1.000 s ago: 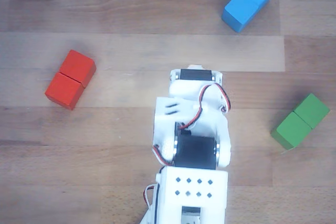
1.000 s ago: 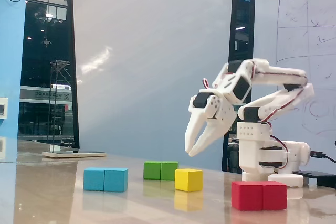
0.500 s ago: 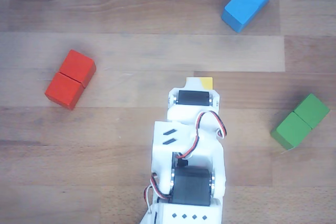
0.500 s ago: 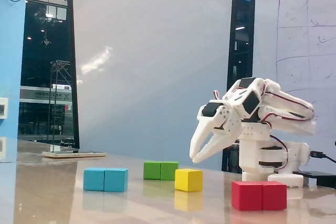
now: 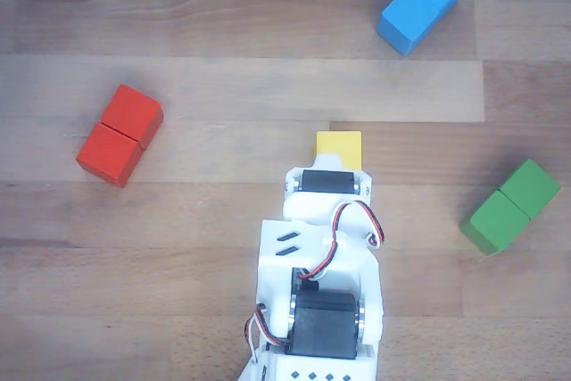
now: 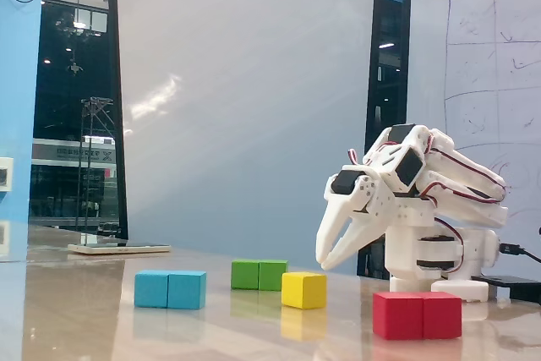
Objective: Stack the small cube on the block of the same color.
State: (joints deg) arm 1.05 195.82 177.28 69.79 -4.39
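Observation:
The small cube (image 5: 339,144) is yellow and rests alone on the wooden table, just beyond the white arm's wrist (image 5: 326,185). In the fixed view the cube (image 6: 304,290) sits on the table between the green and red blocks. My gripper (image 6: 325,263) hangs a little above and to the right of the cube, pointing down and left, not touching it. Its fingertips nearly meet and nothing is between them. In the other view the arm hides the gripper. No other block of the same color is in view.
A red double block (image 5: 119,135) lies at the left, a blue one (image 5: 422,3) at the far right and a green one (image 5: 510,206) at the right. The arm's base (image 6: 427,259) stands behind the red block (image 6: 418,315). A whiteboard is behind.
The arm has pulled back toward its base and lowered. The yellow cube, hidden under the wrist a second ago in the other view, now mostly shows. The blocks have not moved.

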